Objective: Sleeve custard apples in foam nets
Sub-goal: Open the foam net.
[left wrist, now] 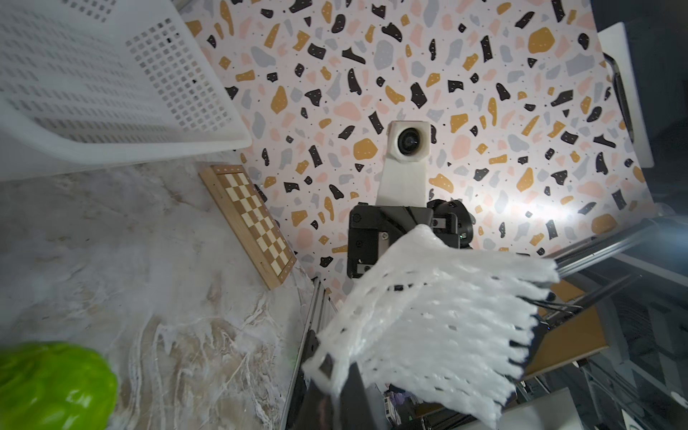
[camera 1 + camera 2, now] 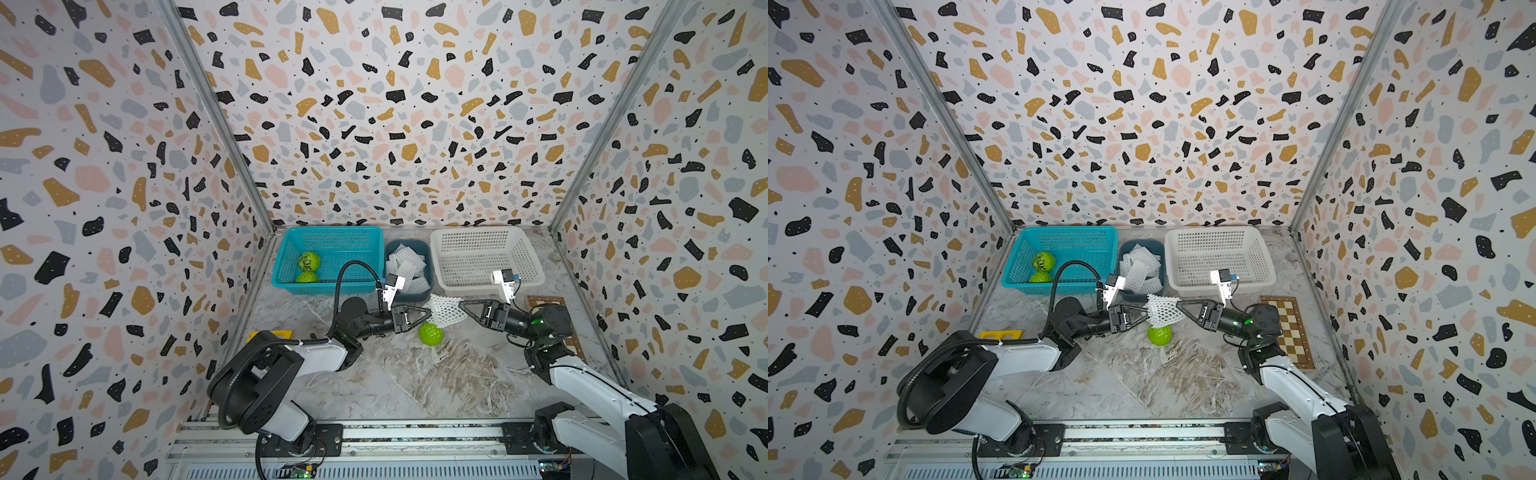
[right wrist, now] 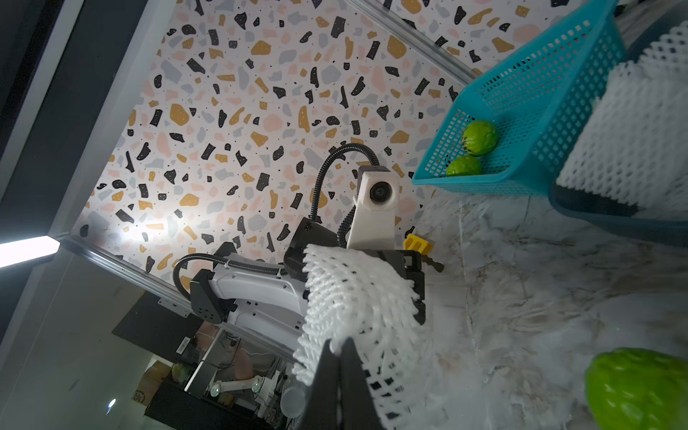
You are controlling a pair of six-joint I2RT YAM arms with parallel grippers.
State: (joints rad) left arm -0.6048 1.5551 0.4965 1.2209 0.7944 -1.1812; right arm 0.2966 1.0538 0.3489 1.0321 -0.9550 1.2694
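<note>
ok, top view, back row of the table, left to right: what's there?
teal basket → dark blue bin of foam nets → white basket

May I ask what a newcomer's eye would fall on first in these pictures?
The white foam net hangs stretched between the left gripper and right gripper, each shut on an edge, above mid-table. Close by, a bright green custard apple lies on the marble table; two more custard apples sit in the teal basket, back left.
</note>
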